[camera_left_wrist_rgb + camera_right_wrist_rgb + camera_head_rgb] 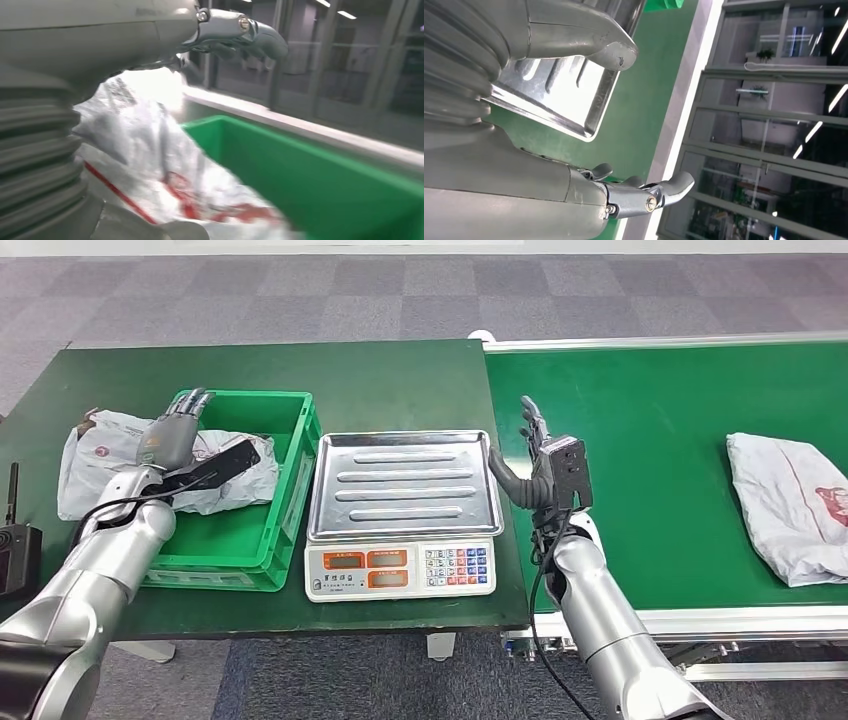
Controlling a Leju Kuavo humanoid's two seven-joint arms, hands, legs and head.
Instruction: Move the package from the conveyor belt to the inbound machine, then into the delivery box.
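At the left of the head view, my left hand (pixel 172 438) hovered over the green delivery box (pixel 285 502), its fingers (pixel 192 400) extended and loosely apart, gripping nothing that I could see. Beneath it a crumpled white package (pixel 85 455) with red print lay draped across the box's left wall, part inside and part out on the dark green counter (pixel 390 380). In the left wrist view the same package (pixel 150 165) sat against the green box wall (pixel 310 185), with the fingers (pixel 240 32) above it and apart from it.

In the middle of the frame stood the inbound machine (pixel 400 515), a weighing scale with a bare steel tray and a keypad front. Just right of the tray, my right hand (pixel 540 460) was raised upright at the edge of the conveyor belt (pixel 650 400), fingers spread and holding nothing; the right wrist view showed the thumb (pixel 589 42) over the tray's corner (pixel 574 107).

At the far right of the belt, a second white package (pixel 790 505) lay flat, well apart from the right hand
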